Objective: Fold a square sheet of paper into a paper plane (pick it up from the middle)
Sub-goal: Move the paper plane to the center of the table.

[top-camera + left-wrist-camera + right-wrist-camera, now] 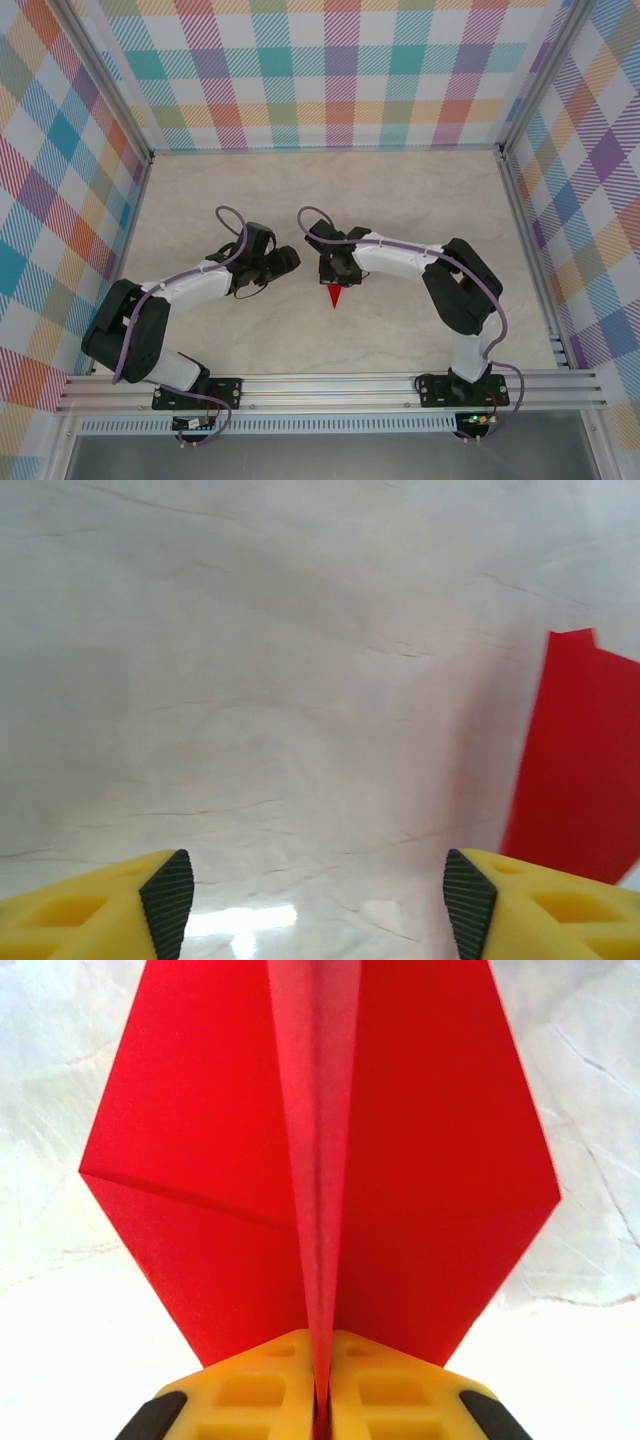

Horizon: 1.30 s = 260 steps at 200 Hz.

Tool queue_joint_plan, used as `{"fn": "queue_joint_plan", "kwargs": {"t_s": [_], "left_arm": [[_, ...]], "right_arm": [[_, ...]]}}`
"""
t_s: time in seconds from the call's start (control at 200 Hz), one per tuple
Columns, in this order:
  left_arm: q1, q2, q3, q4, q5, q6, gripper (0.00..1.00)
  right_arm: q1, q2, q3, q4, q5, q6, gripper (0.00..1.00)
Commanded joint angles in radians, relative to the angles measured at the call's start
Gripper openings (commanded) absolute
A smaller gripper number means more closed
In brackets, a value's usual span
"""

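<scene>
R claw (320,1412) pinches paper plane (425,1180) by centre fold, wings either side; L claw (318,898) wide, empty.

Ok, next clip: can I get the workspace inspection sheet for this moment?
Surface: pale marbled table, no spills or marks seen.
Job's things: red paper plane, creased, pointed tip toward the arm bases in the top view.
Clutter: nothing seen.
Claws: left claw open, nothing between its fingers, red paper off to one side; right claw shut on the plane's raised centre fold.
Cables: purple cables run along both arms, apart from the paper.
Surroundings: plaid walls on three sides; aluminium frame at the near edge.
</scene>
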Motion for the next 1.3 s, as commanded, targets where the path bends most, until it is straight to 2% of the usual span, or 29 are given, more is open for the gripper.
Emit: {"fn": "queue_joint_plan", "kwargs": {"t_s": [0.0,0.555,0.81,1.0,1.13,1.295], "left_arm": [[0.018,-0.027,0.003,-0.100,-0.093,0.001,0.72],[0.024,-0.042,-0.009,-0.122,-0.117,0.009,0.87],[0.026,-0.041,-0.010,-0.132,-0.123,0.014,0.92],[0.028,-0.050,0.003,-0.167,-0.156,0.034,0.98],[0.040,-0.061,0.019,-0.229,-0.183,0.058,1.00],[0.058,-0.081,0.026,-0.261,-0.198,0.076,1.00]], "right_arm": [[-0.008,0.049,0.042,-0.036,-0.013,-0.031,0.11],[-0.008,0.127,0.094,-0.076,-0.041,-0.013,0.18],[-0.008,0.157,0.093,-0.087,-0.049,0.002,0.14],[-0.011,0.088,0.111,-0.087,-0.007,-0.013,0.12],[-0.046,0.054,0.136,-0.071,0.005,-0.057,0.10],[-0.111,0.094,0.187,-0.056,-0.008,-0.139,0.09]]}}
